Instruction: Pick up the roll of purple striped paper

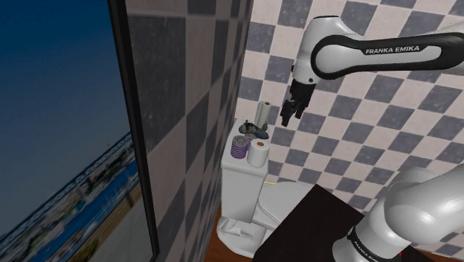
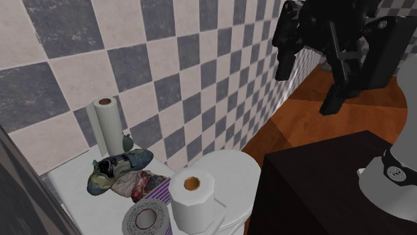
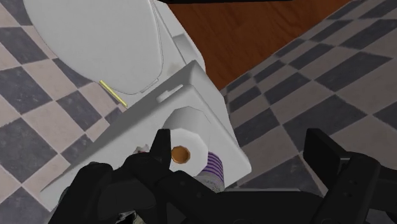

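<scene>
The jaws hang wide open and empty in the air above the toilet, their two black fingers (image 3: pixel 162 147) well apart and touching nothing. Below them, on the white tank lid (image 2: pixel 63 190), stands the roll of purple striped paper (image 1: pixel 237 147) (image 2: pixel 148 217) (image 3: pixel 215 167), upright on its end with the core hole facing up. It is well apart from the jaws and lower than they are. In the wrist view it shows between the two fingers, nearer one of them and partly hidden behind the hand. Just beside it on the lid stands a plain white roll (image 1: pixel 258 154) (image 2: pixel 192 197) (image 3: pixel 186 141) with a brown core, also on end; the two look close enough to touch, though I cannot tell whether they do. Farther from the jaws, toward the checkered wall (image 2: pixel 200 60), lie a worn shoe (image 1: pixel 253 131) (image 2: pixel 120 167) and a crumpled reddish thing (image 2: pixel 142 184). Behind them a tall white paper roll (image 1: pixel 263 113) (image 2: pixel 108 123) stands upright against the wall. The closed toilet lid (image 1: pixel 286 197) (image 3: pixel 95 38) lies below the jaws on the side toward the dark stand (image 1: pixel 320 223) (image 2: pixel 321 180), over a brown wooden floor (image 2: pixel 301 107) (image 3: pixel 242 32).
</scene>
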